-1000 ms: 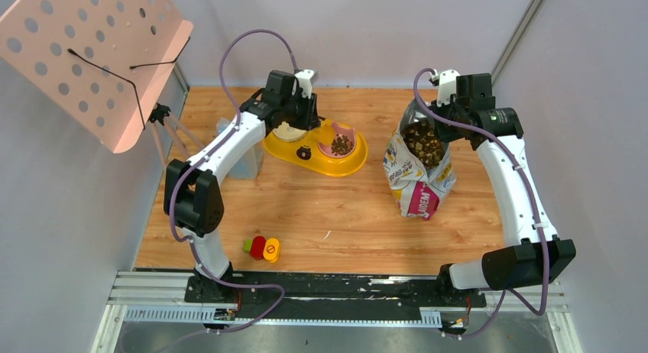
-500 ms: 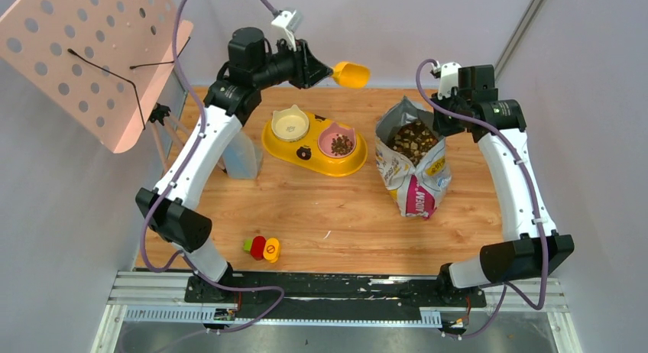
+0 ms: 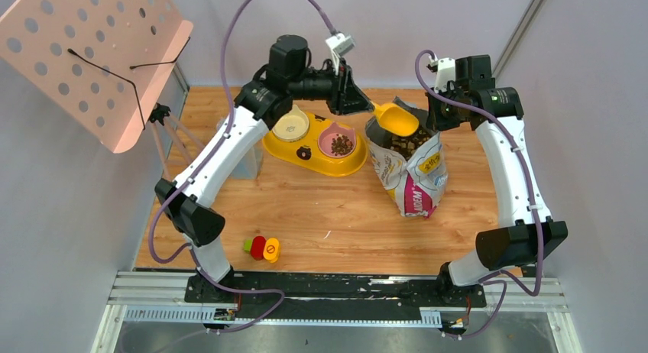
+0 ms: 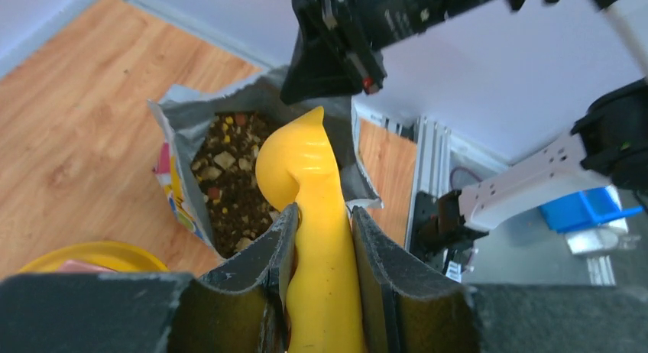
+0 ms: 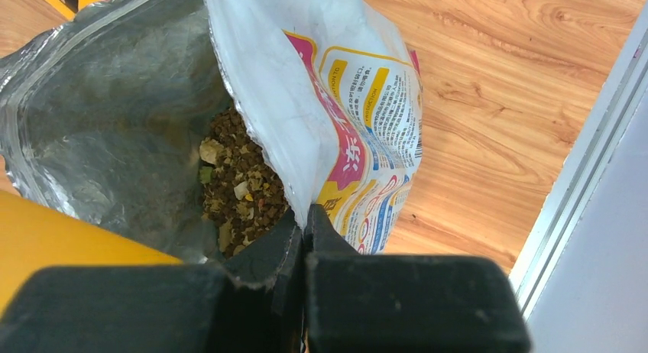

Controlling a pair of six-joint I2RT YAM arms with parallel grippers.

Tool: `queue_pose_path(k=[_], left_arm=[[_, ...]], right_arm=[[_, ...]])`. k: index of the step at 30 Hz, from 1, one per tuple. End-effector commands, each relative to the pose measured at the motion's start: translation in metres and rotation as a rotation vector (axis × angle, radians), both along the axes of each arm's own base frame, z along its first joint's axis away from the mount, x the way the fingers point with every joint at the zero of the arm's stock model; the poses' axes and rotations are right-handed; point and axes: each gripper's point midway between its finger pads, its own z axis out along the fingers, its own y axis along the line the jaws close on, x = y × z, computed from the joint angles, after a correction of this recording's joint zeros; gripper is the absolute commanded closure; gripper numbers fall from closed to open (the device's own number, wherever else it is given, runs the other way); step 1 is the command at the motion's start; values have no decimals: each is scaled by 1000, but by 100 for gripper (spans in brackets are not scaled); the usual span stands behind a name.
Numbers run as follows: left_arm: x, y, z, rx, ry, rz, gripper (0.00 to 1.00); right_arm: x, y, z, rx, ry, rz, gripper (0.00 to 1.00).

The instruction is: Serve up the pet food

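The pet food (image 5: 243, 186), small dark brown kibble with paler bits, lies inside the open white foil bag (image 3: 413, 181) standing right of centre; it also shows in the left wrist view (image 4: 225, 185). More kibble (image 3: 341, 144) sits in the pink bowl (image 3: 328, 137) of the yellow feeder (image 3: 321, 160). My left gripper (image 4: 321, 215) is shut on the yellow scoop's handle; the scoop (image 3: 396, 118) hangs just over the bag's mouth, tilted down. My right gripper (image 5: 304, 219) is shut on the bag's rim (image 5: 252, 101) and holds it open.
The feeder's cream bowl (image 3: 290, 124) looks empty. A pink perforated stand (image 3: 92, 55) on a tripod fills the far left. Red, yellow and green small pieces (image 3: 262, 248) lie near the front edge. Walls close in at back and right.
My left arm has swung right and up, carrying the scoop from above the feeder to the bag's mouth. The bag has leaned a little left. My right gripper has kept its hold.
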Motion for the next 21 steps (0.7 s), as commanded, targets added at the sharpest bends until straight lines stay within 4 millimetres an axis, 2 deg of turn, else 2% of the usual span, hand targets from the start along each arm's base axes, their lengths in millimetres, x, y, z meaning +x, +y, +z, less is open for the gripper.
queue_pose_path(k=[1,5,6,7,9,13,14,18,21], left_arm=[[-15,-13,-36,168,-67,-65,100],[-2,-29,-64,286,-77,65,100],[1,-32,-63,302,-89,100,100],[12,-35,-72,350,-101,188,100],[28,-40,-79,372,-104,297,100],[50,-51,-103,403,-69,437,100],[51,-54,-107,402,-52,448,100],[53,-72,-151,470,0,459,100],[49,-79,-176,509,31,445,100]], right_arm=[[14,20,59,96,-213,57,100],[11,23,58,108,-203,67,100],[10,23,57,108,-200,68,100],[9,24,57,107,-200,69,100],[7,25,57,108,-197,62,100],[1,29,52,109,-183,62,100],[0,29,51,105,-179,62,100],[-1,30,47,98,-169,51,100],[0,29,43,94,-158,38,100]])
